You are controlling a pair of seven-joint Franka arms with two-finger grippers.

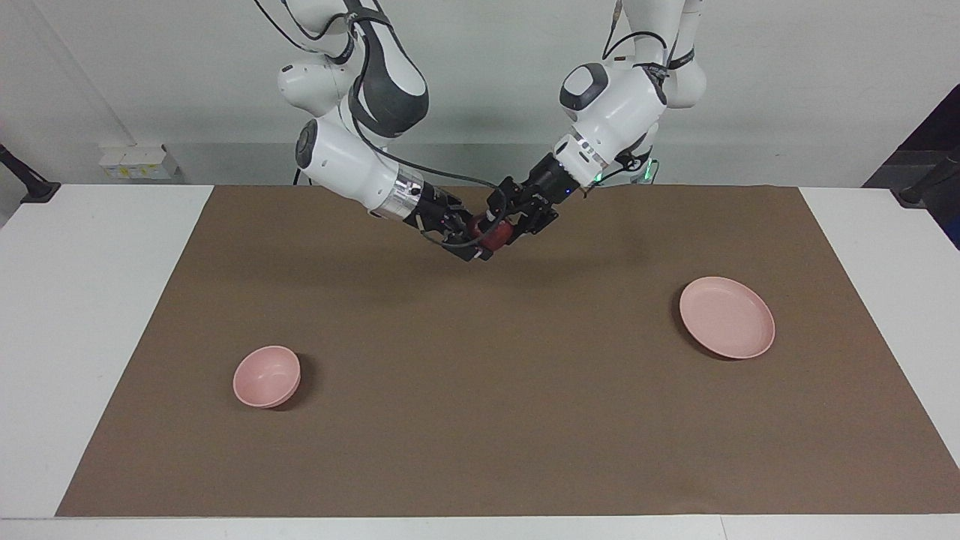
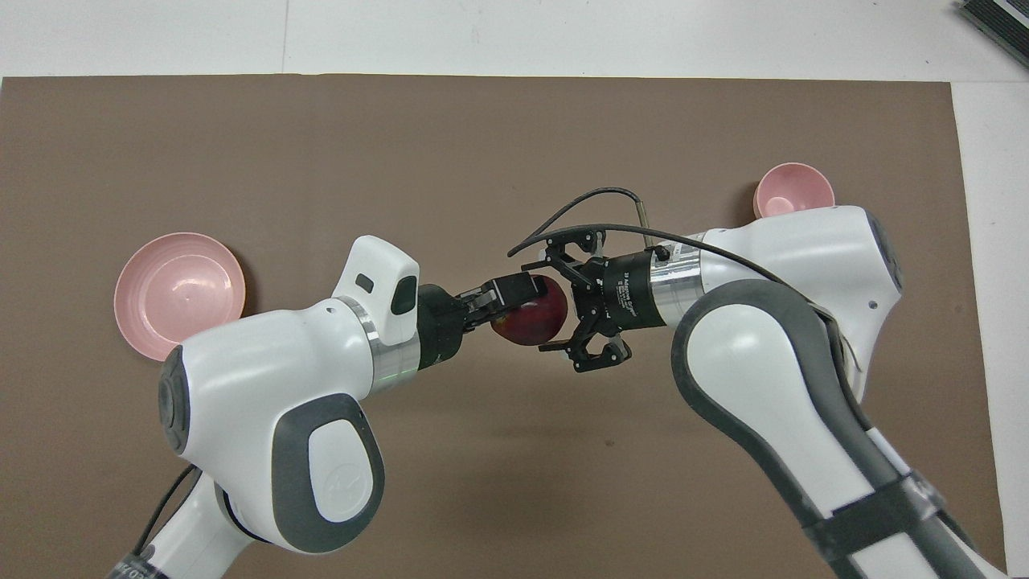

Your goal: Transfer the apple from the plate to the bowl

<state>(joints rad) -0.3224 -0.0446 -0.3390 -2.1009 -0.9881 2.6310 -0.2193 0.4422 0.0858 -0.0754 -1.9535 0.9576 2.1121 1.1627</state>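
Note:
The dark red apple (image 1: 496,234) (image 2: 537,322) hangs in the air over the middle of the brown mat, between both grippers. My left gripper (image 1: 507,223) (image 2: 518,303) is shut on the apple. My right gripper (image 1: 480,240) (image 2: 563,304) faces it, its jaws spread on either side of the apple. The pale pink plate (image 1: 726,316) (image 2: 178,293) lies bare toward the left arm's end of the table. The small pink bowl (image 1: 266,376) (image 2: 792,189) stands toward the right arm's end, with nothing in it, partly hidden by the right arm in the overhead view.
A brown mat (image 1: 480,420) covers most of the white table (image 1: 75,300). A dark object (image 2: 997,24) lies at the table's corner farthest from the robots, at the right arm's end.

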